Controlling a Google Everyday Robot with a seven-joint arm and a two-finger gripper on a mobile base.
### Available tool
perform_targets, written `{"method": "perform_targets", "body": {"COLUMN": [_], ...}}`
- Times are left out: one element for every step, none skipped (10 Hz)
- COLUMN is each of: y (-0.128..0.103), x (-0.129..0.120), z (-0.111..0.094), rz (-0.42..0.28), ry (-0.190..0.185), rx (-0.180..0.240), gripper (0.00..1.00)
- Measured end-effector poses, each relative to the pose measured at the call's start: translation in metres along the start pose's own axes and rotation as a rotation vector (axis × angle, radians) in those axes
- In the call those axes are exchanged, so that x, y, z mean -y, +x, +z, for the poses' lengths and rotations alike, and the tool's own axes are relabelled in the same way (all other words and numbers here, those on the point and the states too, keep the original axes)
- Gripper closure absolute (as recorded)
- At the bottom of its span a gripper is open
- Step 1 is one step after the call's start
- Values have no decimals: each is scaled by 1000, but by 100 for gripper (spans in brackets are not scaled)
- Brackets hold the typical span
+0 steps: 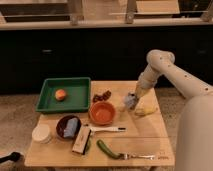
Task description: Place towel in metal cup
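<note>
The gripper (133,96) hangs low over the right side of the bench (150,137), right at the small grey metal cup (129,103). The cup sits between the orange bowl (102,113) and a banana (145,111). Whether the gripper holds anything, I cannot tell. A blue thing (71,127) lies in the dark bowl (62,125) further left.

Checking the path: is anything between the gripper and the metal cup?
Nothing visible. The gripper sits right at the metal cup; the orange bowl and the banana lie to either side, apart from it.
</note>
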Motion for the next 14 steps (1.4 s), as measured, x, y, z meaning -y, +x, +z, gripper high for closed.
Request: {"method": "perform_targets", "body": {"y": [-2, -3, -6, -7, -6, -5, -3, -1, 1, 3, 4, 7, 9, 11], "x": [3, 6, 9, 11, 13, 14, 15, 15, 14, 15, 14, 13, 11, 10], "z": [3, 4, 6, 6, 5, 4, 2, -1, -3, -7, -11, -13, -14, -15], "rz": [8, 13, 20, 31, 51, 70, 85, 97, 102, 106, 108, 111, 116, 119], "ry": [13, 25, 37, 48, 62, 71, 81, 89, 94, 101, 103, 105, 102, 101], "rx": [-2, -4, -8, -12, -17, -20, -21, -19, -17, -14, -10, -8, -7, -5], "gripper": [97, 97, 97, 97, 95, 89, 79, 68, 60, 50, 39, 29, 22, 20]}}
